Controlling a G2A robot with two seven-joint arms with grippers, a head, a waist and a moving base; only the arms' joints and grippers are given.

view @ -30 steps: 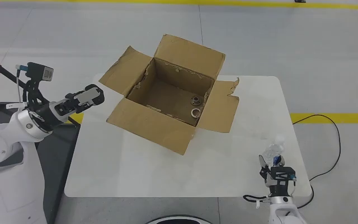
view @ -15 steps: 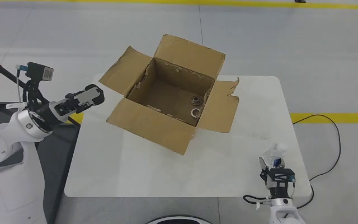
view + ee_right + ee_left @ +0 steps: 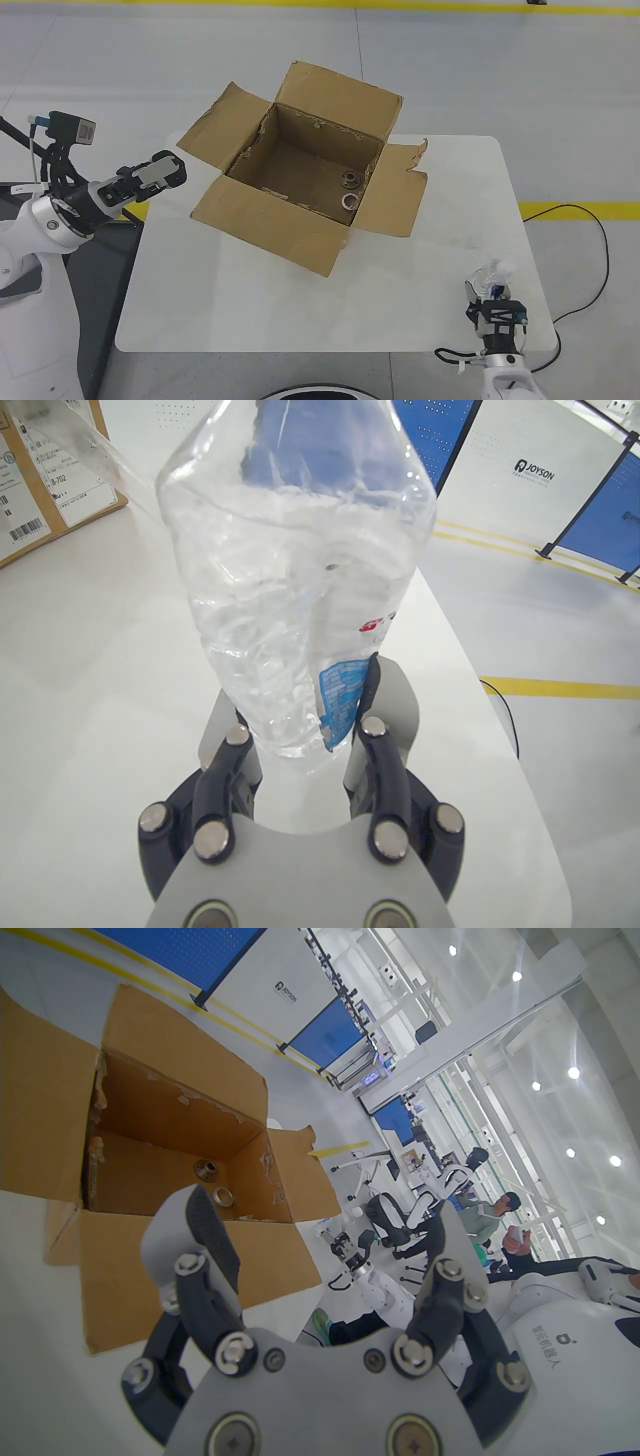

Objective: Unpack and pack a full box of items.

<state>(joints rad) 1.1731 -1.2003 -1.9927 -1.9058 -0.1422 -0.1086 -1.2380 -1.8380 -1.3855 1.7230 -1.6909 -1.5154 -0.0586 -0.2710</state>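
An open cardboard box (image 3: 265, 225) stands at the back middle of the white table (image 3: 250, 300). Two small metal parts (image 3: 349, 181) (image 3: 349, 200) lie on its floor, also seen from the left wrist as a dark metal part (image 3: 206, 1169) and a lighter metal part (image 3: 223, 1197). My left gripper (image 3: 178, 170) (image 3: 322, 1208) hangs open and empty at the table's left edge, facing the box (image 3: 170, 1053). My right gripper (image 3: 497, 305) (image 3: 305, 700) is near the front right corner, shut on one end of a crumpled clear plastic bag (image 3: 493, 275) (image 3: 300, 575).
The box's flaps (image 3: 400, 195) spread outward on all sides. A labelled side of the box (image 3: 50, 500) faces the right wrist. Bare tabletop lies between the box and the front edge. A black cable (image 3: 590, 260) runs on the floor right of the table.
The plastic bag in my right gripper has shifted slightly toward the table's front edge. The left arm and the box have stayed still.
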